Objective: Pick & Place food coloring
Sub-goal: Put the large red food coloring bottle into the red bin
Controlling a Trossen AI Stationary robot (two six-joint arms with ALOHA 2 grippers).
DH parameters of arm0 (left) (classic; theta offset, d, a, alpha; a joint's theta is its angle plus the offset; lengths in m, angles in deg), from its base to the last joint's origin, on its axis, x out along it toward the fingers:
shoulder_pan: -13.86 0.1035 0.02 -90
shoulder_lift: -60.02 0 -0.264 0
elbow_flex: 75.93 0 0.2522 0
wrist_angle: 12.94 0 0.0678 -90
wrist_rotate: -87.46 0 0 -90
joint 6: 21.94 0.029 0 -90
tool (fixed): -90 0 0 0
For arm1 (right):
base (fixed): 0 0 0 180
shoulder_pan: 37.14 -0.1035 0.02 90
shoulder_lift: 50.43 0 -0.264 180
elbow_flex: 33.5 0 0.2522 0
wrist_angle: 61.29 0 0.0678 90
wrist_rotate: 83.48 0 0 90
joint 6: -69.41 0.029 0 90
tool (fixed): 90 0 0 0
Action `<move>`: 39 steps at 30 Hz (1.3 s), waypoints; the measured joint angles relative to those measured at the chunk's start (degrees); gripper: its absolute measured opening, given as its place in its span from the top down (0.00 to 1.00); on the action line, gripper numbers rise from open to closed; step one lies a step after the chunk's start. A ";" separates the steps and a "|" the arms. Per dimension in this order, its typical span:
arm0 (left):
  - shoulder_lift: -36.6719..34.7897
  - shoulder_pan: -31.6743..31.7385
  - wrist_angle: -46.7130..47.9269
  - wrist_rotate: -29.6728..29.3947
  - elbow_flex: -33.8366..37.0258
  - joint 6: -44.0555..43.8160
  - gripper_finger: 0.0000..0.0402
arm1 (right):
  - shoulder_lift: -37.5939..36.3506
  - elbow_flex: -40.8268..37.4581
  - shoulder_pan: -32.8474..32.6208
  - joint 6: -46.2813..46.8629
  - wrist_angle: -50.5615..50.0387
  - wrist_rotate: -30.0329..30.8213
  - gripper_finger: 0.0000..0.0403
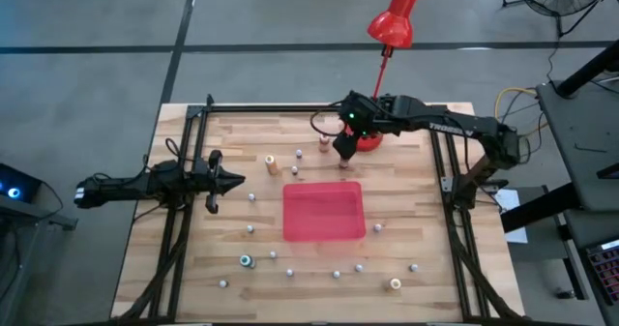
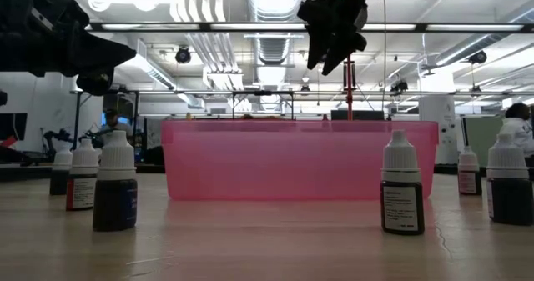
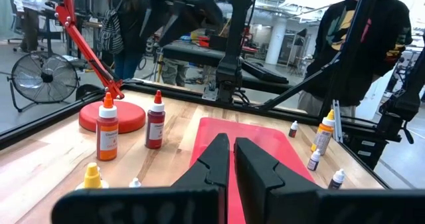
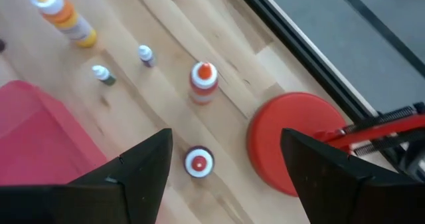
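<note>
The food coloring is a scatter of tiny bottles standing upright on the wooden table around a red tray (image 1: pixel 324 212). My right gripper (image 4: pixel 226 141) hovers open above the table's far side, next to the red lamp's base (image 4: pixel 299 141). It slants downward. A red-capped bottle (image 4: pixel 198 161) stands below the gap between its fingers, untouched. An orange-capped bottle (image 4: pixel 203 82) stands just beyond it. My left gripper (image 1: pixel 232 181) waits shut at the table's left, pointing level toward the tray, holding nothing.
More bottles stand along the near edge, among them a teal one (image 1: pixel 247 260) and a cream one (image 1: pixel 395 284). An orange bottle (image 1: pixel 272 163) stands left of the right gripper. The lamp's stem (image 1: pixel 383 65) rises behind it. Black frame rails (image 1: pixel 290 108) border the table.
</note>
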 joint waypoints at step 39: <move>0.00 0.00 0.00 -0.02 0.00 0.00 1.00 | 10.15 1.94 0.43 4.17 -4.93 -6.10 0.20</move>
